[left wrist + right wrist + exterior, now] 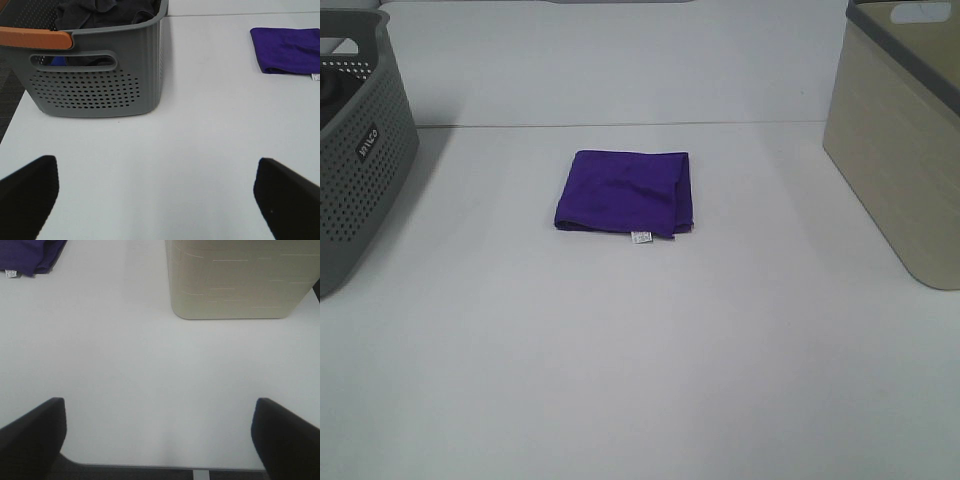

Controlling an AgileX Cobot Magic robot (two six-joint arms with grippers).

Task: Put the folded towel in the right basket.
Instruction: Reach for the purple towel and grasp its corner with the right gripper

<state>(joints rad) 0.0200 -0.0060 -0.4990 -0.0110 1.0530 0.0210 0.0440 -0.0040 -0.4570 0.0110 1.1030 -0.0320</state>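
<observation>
Lying flat on the white worktop (640, 360), the folded purple towel (625, 193) sits well apart from the beige basket (900, 160), on the side of it that faces the grey perforated basket (360, 170). That grey basket stands farther from the beige basket, past the towel, and holds dark clothes (105, 10). The left end effector (155, 170) has its fingers spread wide with nothing between them. The right end effector (159, 407), near the beige basket, is equally wide and empty.

Seen in wrist views only. The left tool (157, 200) has two broad, matte black fingers (27, 197) with rounded corners and plain surfaces. The right tool (160, 440) has the same matte black fingers (30, 437), also round-cornered.
</observation>
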